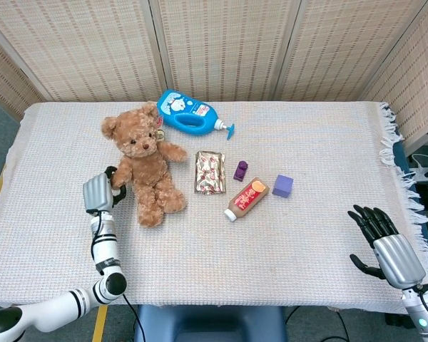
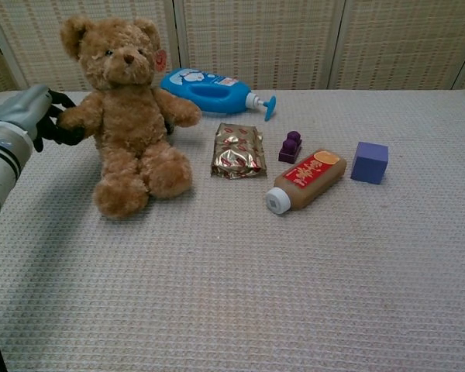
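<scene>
Teddy bear (image 2: pixel 128 116) sits upright at table's left, back near blue detergent bottle (image 2: pixel 211 90). Left hand (image 2: pixel 32 116) pinches bear's paw, looks like thin grip: plush could slip out, bear topples onto foil snack packet (image 2: pixel 238 150). Right hand (image 1: pixel 380 239) idle, fingers spread, far right edge.

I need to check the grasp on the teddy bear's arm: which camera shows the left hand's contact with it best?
The chest view: the left hand shows close up, dark fingers around the teddy bear's paw. The head view shows the same hand small, seen from behind, finger and thumb on either side of the paw.
</scene>
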### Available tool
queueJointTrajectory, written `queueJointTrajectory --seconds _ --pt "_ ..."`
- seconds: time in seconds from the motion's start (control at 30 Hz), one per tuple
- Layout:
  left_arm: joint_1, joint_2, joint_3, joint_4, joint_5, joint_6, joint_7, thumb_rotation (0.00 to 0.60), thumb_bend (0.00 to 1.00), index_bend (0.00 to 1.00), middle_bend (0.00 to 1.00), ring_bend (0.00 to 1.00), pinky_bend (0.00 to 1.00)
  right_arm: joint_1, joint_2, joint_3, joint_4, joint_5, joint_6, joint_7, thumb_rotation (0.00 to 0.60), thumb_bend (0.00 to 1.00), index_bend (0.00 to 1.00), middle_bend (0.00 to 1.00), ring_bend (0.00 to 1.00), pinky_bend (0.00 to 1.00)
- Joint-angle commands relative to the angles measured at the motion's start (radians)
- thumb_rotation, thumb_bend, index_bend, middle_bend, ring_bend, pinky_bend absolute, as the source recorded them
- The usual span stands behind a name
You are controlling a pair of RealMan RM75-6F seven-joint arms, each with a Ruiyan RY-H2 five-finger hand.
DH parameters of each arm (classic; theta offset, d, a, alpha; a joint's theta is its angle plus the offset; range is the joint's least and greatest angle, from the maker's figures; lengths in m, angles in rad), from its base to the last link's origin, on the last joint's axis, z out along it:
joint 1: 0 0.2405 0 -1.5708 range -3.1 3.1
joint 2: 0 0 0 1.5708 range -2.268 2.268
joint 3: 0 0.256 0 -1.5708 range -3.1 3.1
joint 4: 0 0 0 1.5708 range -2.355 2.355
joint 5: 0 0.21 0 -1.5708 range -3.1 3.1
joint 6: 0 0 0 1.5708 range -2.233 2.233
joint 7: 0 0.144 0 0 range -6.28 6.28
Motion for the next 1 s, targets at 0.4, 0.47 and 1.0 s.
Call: queueJointTrajectory --seconds 0.4,0.47,1.0 --pt "0.015 0.005 0.024 0.011 0.042 -0.005 -0.025 0.6 0.48 0.43 0.57 0.51 0.72 -0.002 0.001 -0.001 0.0 -0.003 0.005 0.003 0.6 0.17 0.0 0.0 0.0 0.0" --pt "0.018 0.009 0.029 0.012 0.047 -0.009 -0.027 0.6 0.48 0.43 0.57 0.51 0.72 -0.001 0.0 0.001 0.001 0.0 0.003 0.002 0.6 0.17 0.0 0.0 0.0 0.0" --pt "0.183 0.316 0.357 -0.098 0.492 0.043 -0.2 0.6 0.4 0.07 0.09 0.21 0.62 0.0 -0.013 0.0 0.025 -0.019 0.018 0.005 0.6 0.17 0.0 0.0 0.0 0.0"
